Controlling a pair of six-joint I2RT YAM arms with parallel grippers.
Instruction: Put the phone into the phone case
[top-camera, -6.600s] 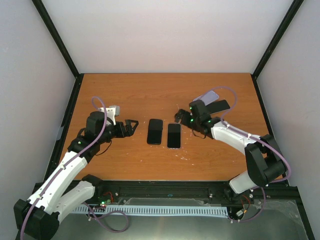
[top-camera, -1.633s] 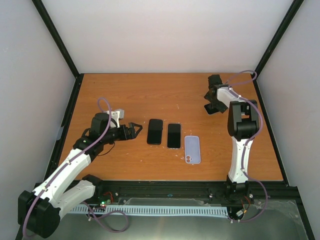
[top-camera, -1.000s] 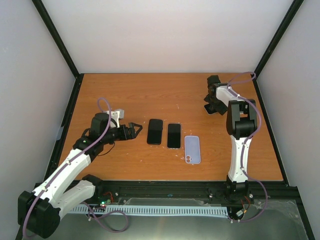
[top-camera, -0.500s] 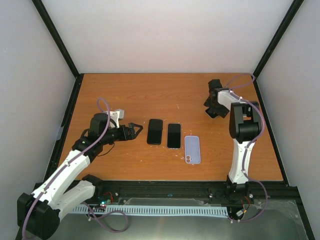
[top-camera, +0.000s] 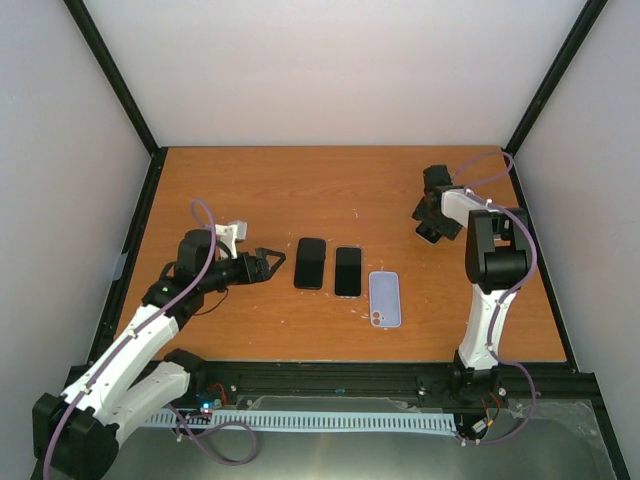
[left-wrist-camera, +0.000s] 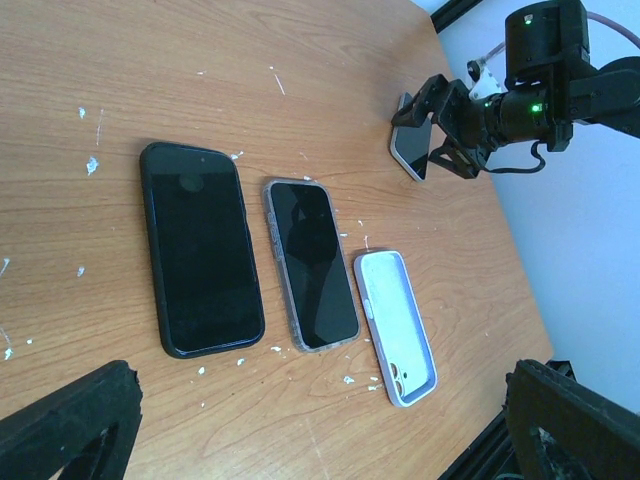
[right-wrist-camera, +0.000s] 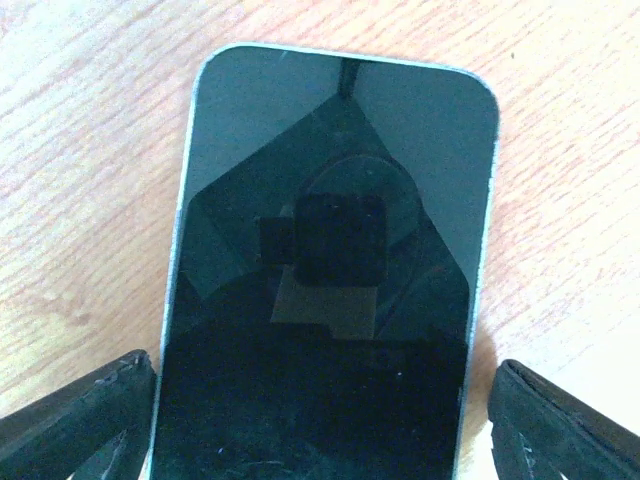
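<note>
The empty lilac phone case (top-camera: 384, 298) lies open side up on the table, right of two cased phones; it also shows in the left wrist view (left-wrist-camera: 398, 325). The bare dark phone (top-camera: 428, 230) is at the far right, between the fingers of my right gripper (top-camera: 434, 222). In the right wrist view the phone (right-wrist-camera: 330, 280) fills the frame, with a finger (right-wrist-camera: 80, 420) at each long edge. The left wrist view shows the phone (left-wrist-camera: 410, 150) lying flat on the table. My left gripper (top-camera: 270, 262) is open and empty, left of the phones.
Two phones in cases lie side by side mid-table: a black-cased one (top-camera: 310, 262) (left-wrist-camera: 200, 250) and a clear-cased one (top-camera: 347, 271) (left-wrist-camera: 312, 265). White flecks dot the wood near them. Black frame posts and white walls bound the table.
The right gripper set the lilac case down beside the two phones and went to the far right. Over the last second it and the phone have shifted slightly nearer. The left arm barely moved.
</note>
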